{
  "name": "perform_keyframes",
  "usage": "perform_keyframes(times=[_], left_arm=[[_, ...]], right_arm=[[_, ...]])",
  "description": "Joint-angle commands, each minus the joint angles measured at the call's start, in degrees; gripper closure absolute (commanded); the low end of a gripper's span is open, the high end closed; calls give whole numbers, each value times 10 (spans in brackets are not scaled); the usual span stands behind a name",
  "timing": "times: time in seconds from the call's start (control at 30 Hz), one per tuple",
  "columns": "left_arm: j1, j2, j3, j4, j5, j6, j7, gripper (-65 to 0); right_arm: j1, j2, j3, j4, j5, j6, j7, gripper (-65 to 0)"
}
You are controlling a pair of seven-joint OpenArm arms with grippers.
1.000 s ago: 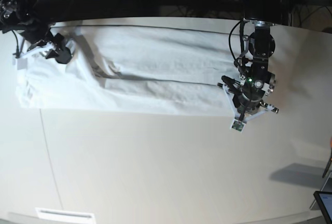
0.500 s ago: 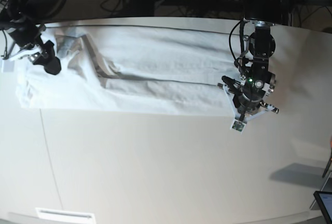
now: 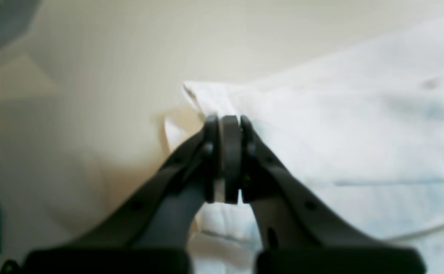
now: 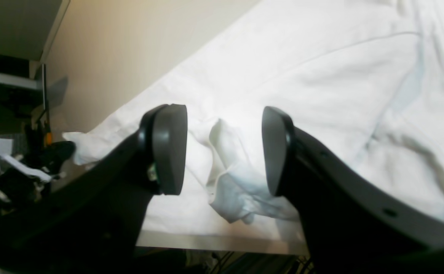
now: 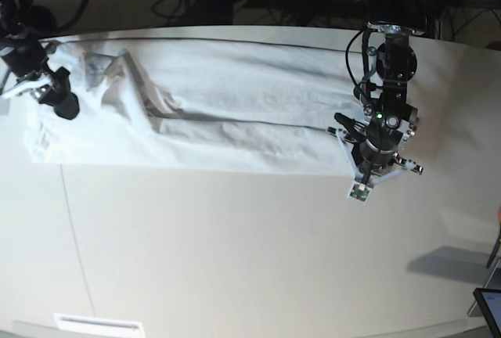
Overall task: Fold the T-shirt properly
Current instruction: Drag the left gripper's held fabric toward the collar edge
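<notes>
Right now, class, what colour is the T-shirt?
Plain white, no print; the T-shirt shows best in the base view.

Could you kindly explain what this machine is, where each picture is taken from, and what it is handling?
It is a robot with two arms working over a smooth pale tabletop. One picture looks down from above; the other two come from cameras on each wrist, looking along the fingers. A plain white cotton T-shirt lies stretched across the table. The left gripper is shut, its fingers at a corner of the cloth. The right gripper is open above a bunched fold, holding nothing.
</notes>
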State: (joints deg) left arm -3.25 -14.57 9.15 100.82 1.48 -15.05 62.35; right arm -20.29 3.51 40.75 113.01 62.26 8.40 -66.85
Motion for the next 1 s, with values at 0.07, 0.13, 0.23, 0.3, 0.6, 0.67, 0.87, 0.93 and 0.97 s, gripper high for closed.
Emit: perform_keyframes(times=[0.07,0.13,0.23,0.3,0.6,0.67,0.87,0.93,0.97], left_arm=[[-7,-5,0,51,2,2,38,0],[-6,-5,2,67,0,2,59,0],[11,-5,-1,74,4,2,64,0],[19,-5,-1,80,4,2,64,0],[75,-24,0,125,5,2,64,0],[82,-29,-2,130,5,2,64,0],[91,-53,-2,130,4,2,64,0],[91,-62,-2,131,-1,2,64,0],[91,-67,-1,132,-2,2,64,0]], right_arm=[[14,4,-31,9,-48,2,10,-305],[20,1,-60,9,-89,2,10,-305],[21,-10,-98,8,-114,2,27,-305],[18,-10,-113,8,-116,2,49,-305],[22,-8,-125,8,-116,2,67,-305],[22,-9,-125,8,-116,2,67,-305],[22,-11,-125,8,-116,2,67,-305],[22,-11,-125,8,-116,2,67,-305],[22,-11,-125,8,-116,2,67,-305]])
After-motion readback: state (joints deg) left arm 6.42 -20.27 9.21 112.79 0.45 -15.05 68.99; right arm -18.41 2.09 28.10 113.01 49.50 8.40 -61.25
